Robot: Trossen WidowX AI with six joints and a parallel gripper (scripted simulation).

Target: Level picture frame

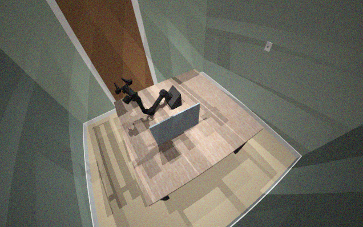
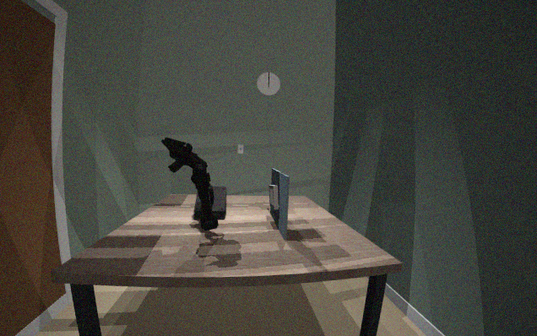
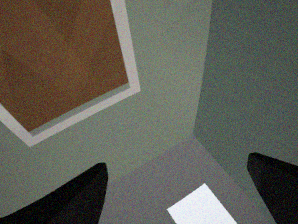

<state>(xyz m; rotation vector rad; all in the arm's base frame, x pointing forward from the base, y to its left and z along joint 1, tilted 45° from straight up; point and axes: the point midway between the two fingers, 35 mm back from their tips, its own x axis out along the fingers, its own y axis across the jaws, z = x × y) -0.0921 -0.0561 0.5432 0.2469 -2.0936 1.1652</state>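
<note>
- Table (image 1: 205,159) (image 2: 232,278): wood top, dark legs; carries the arm and an upright blue panel (image 1: 178,123) (image 2: 284,207).
- Panel: thin, standing on edge. Exterior view sees it nearly edge-on; top view shows its upper edge and the face turned away from the arm.
- Arm (image 1: 142,106) (image 2: 204,194): on the other side of the panel, bent, its forearm raised and directed away from the panel.
- Dark block (image 1: 177,100) (image 2: 219,203): on the tabletop, next to the arm's lower end; its exact join to the arm cannot be made out.
- Frame (image 2: 273,197): at the panel's arm-side face, above the tabletop; hidden behind the panel from the top.
- Frame orientation: upright, face toward the arm side, seen at a steep slant. Long axis and any crookedness cannot be read at this angle; screw and notches unresolved.
- Hand (image 1: 119,81) (image 2: 163,140) (image 3: 180,167): fingers spread wide, nothing between them, well apart from the frame. It points up and away from the panel.
- Between hand and frame: the arm's own links, on the near side of the panel.
- Surroundings: brown door (image 1: 105,37) (image 2: 21,135) (image 3: 65,60) with pale trim; round clock (image 2: 263,87) high on a green wall, small pale wall plate (image 1: 268,46) (image 2: 240,149) below it.
- Wrist view: white rectangle (image 3: 202,204) on a grey surface, low between the fingers.
</note>
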